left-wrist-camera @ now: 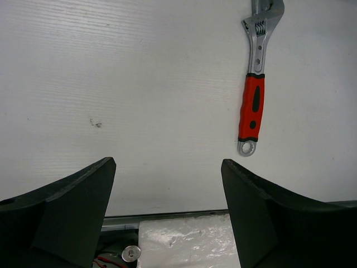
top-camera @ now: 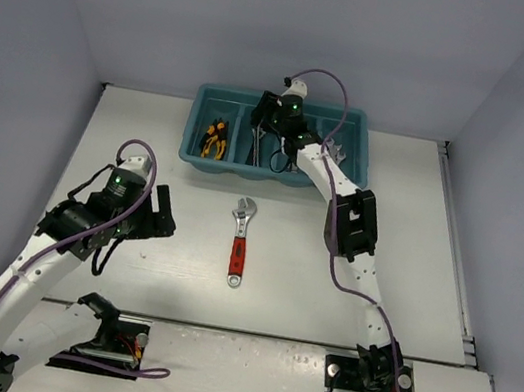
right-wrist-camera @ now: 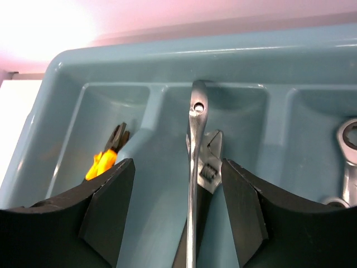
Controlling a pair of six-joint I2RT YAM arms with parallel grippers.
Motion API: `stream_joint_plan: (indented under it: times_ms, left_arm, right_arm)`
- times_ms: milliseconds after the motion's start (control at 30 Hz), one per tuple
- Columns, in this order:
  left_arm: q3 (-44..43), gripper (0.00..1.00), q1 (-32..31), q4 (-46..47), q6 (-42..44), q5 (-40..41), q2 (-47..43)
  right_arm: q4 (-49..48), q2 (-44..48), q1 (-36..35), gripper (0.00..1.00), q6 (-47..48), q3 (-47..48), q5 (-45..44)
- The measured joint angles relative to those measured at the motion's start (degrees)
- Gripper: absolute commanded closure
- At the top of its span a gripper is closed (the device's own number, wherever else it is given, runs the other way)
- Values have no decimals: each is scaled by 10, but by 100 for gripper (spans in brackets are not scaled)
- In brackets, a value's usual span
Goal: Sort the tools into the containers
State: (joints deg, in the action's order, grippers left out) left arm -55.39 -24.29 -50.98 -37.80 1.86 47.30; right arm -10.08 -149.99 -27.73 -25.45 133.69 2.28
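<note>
The teal tray [top-camera: 202,94] stands at the far middle of the table. My right gripper [top-camera: 262,119] hangs open over its second compartment. In the right wrist view its fingers [right-wrist-camera: 111,195] stand wide apart around a silver spanner [right-wrist-camera: 193,167] on edge and a black-handled adjustable wrench [right-wrist-camera: 211,162], touching neither. Yellow-handled pliers [top-camera: 214,139] lie in the leftmost compartment and show in the right wrist view [right-wrist-camera: 102,161]. More silver spanners [top-camera: 336,151] lie further right. A red-handled adjustable wrench [top-camera: 240,241] lies on the table and shows in the left wrist view [left-wrist-camera: 254,95]. My left gripper [top-camera: 170,212] is open and empty, left of it.
The white table [top-camera: 386,238] is walled by grey panels at the back and both sides. A seam runs across the near part of the table [left-wrist-camera: 167,215], with the arm bases [top-camera: 366,382] on its near side.
</note>
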Motion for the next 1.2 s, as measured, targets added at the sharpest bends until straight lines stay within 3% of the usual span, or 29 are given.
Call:
stream_joint_plan:
  times_ms: [233,467,700,933,1200]
  left_arm:
    - [-21,26,-1,-2,-12,-10,56]
    - [-49,26,-34,11,-39,-10,123]
    - [-76,26,-114,49,-81,24,241]
    - [-188,27,-190,86,-109,72,432]
    - [-281,31,-195,100,-118,88,592]
  right_arm:
    - [0,132,0,38,41,-126,-16]
    - [-15,408,9,37,91,-337,-65]
    - [-3,662,42,37,120,-549,-101]
    - [111,836,44,37,120,-717,-101]
    - [214,1015,44,37,85,-802,-72]
